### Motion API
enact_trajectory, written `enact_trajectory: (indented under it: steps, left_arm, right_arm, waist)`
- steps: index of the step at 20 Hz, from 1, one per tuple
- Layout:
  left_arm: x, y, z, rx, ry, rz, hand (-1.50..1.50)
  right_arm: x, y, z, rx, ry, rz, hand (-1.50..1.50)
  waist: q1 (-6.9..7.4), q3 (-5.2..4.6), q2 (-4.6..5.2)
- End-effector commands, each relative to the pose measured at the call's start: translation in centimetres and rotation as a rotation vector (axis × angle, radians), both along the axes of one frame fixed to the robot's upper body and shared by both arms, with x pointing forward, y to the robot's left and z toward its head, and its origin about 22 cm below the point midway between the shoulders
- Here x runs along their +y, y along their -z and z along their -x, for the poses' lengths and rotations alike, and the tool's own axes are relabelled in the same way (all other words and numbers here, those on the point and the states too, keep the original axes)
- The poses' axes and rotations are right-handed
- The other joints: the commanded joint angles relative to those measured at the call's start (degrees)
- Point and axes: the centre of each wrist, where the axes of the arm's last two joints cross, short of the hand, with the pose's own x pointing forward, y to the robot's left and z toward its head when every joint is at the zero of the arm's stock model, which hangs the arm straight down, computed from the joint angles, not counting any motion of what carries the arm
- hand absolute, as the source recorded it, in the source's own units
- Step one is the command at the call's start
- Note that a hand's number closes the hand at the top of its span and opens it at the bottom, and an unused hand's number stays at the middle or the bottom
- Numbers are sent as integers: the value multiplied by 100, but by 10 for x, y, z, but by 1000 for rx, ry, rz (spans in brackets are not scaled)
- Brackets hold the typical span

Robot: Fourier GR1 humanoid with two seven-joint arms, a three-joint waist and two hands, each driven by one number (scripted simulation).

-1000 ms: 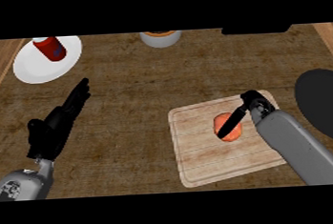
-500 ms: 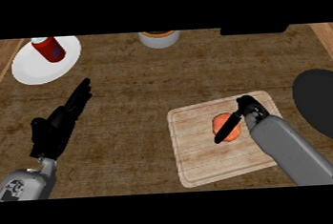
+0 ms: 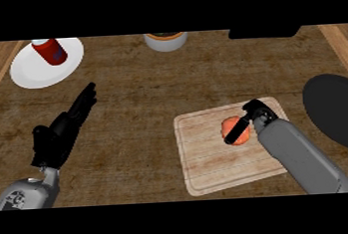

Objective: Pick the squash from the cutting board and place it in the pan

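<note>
- The cutting board [image 3: 216, 166] lay on the wooden counter [image 3: 146, 95], pale and slightly skewed, and serves here as the landmark.
- The squash [image 3: 225, 128], an orange lump, sat on the cutting board, in its upper right part and clear of every edge.
- The right hand [image 3: 249, 116] came in over the cutting board's right side on its grey forearm and lay across the squash, covering a dark strip of it down the middle; orange showed on either side.
- Whether that hand actually had hold of the squash could not be told from the head view.
- The pan [image 3: 335, 113], black and round, sat to the right of the cutting board, near it but apart, with nothing in it.
- The left hand [image 3: 59, 137] was well to the left of the cutting board, its fingers straight and together, pointing away from the robot, holding nothing.
- A white plate [image 3: 35, 76] lay far up and left of the cutting board, with a red can [image 3: 50, 51] on it.
- A pale cup [image 3: 164, 40] stood beyond the cutting board's far edge, well away.
</note>
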Motion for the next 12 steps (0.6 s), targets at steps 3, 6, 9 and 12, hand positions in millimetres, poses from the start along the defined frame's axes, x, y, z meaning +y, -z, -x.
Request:
enact_trajectory:
  steps: [3,6,9,12]
  left_arm:
    - [3,-4,-12,9,-29,0,0]
    - [0,-7,-2,6,-15,-2,0]
    - [8,20,8,4,-16,-1,0]
    - [16,2,3,14,-33,4,0]
  right_arm:
    - [38,-3,10,97,23,9,150]
    - [17,-17,-4,27,50,89,150]
    - [18,-37,0,-52,61,130,150]
    - [30,-31,48,-341,-278,161,150]
  waist:
    - [-51,127,90]
    - [3,130,93]
    - [-40,125,82]
    - [-164,124,18]
